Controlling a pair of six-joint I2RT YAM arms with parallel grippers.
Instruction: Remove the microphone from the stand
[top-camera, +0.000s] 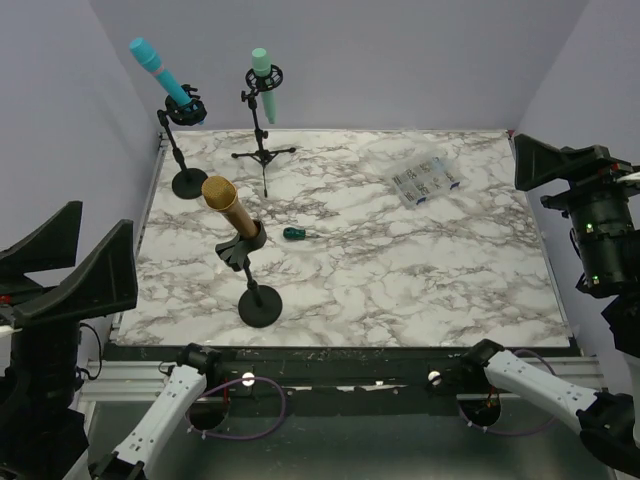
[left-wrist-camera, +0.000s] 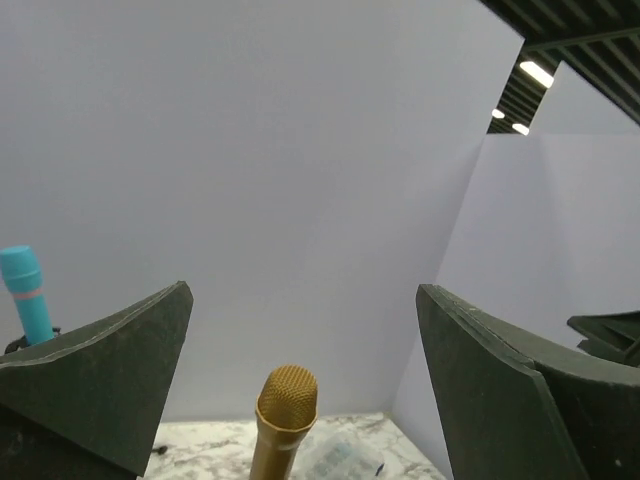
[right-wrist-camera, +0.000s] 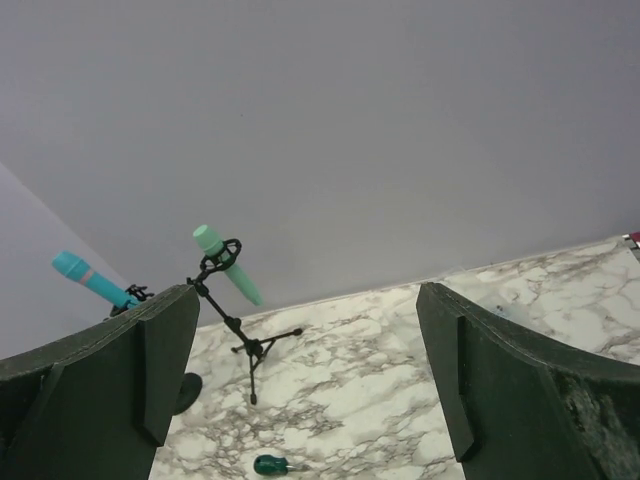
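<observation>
A gold microphone (top-camera: 222, 200) leans in the clip of a round-based black stand (top-camera: 260, 305) at the near left of the marble table (top-camera: 400, 280). A cyan microphone (top-camera: 160, 72) sits in a second stand at the back left. A mint-green microphone (top-camera: 265, 82) sits in a tripod stand (top-camera: 263, 150) at the back. My left gripper (top-camera: 103, 222) is open and empty, off the table's left side. In its wrist view (left-wrist-camera: 303, 330) the gold microphone's head (left-wrist-camera: 287, 400) shows between the fingers, well ahead. My right gripper (top-camera: 540, 160) is open and empty at the far right, also seen in its wrist view (right-wrist-camera: 305, 310).
A green-handled screwdriver (top-camera: 293, 233) lies on the table right of the gold microphone. A clear plastic parts box (top-camera: 425, 181) lies at the back right. Purple walls close the back and both sides.
</observation>
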